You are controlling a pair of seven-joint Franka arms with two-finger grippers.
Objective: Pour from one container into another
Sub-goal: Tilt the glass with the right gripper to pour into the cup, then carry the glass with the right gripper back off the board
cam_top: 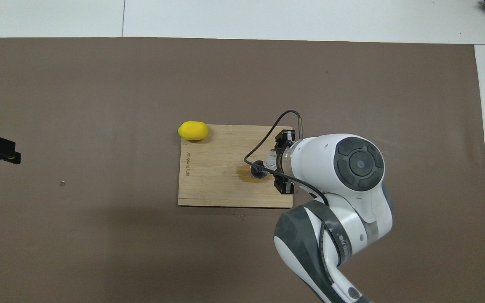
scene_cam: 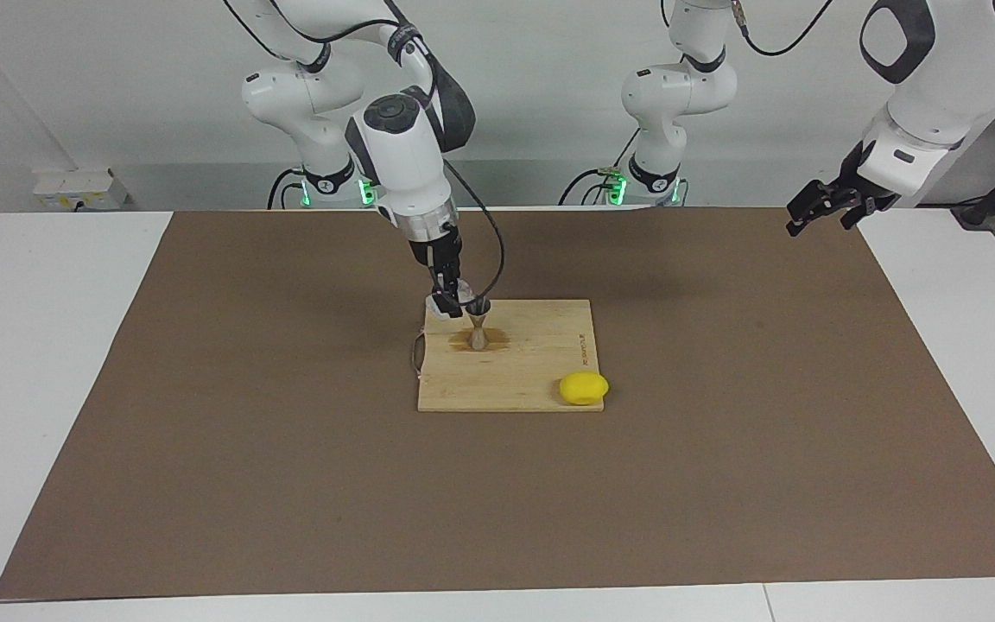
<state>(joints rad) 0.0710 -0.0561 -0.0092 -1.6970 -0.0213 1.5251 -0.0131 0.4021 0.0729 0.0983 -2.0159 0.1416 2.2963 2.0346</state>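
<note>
Your right gripper (scene_cam: 454, 302) was over the middle of the board's (scene_cam: 541, 380) edge toward the right arm's end of the table, clenched on the glass (scene_cam: 460, 296). The glass was tipped toward the jigger (scene_cam: 479, 328), its lip at or just above the jigger's mouth; whether they touched, I could not tell.

The jigger stood upright on the board, in a darker patch (scene_cam: 484, 343) that looked like a spill.

The lemon (scene_cam: 584, 388) lay at the board's corner farthest from the robots, toward the left arm's end, well apart from the pour.

Handling, by judgement:
- Glass: light, rigid, breakable, probably slick where wet. Your grip across its side wall looked right; squeeze only enough to stop it rotating.
- Jigger: metal, stiff, light, narrow-waisted on a small foot, so top-heavy. A nudge from the glass could topple it. Small mouth, so tilt slowly.

Pose: your right arm came down from its base with the wrist pitched forward and the hand rolled sideways. From overhead the wrist housing hid most of the glass (cam_top: 270, 160); only the jigger's rim (cam_top: 257, 169) showed just beside it.

Your left gripper (scene_cam: 826, 212) waited in the air over the mat's (scene_cam: 204, 432) edge at the left arm's end, holding nothing; its fingers looked parted.
</note>
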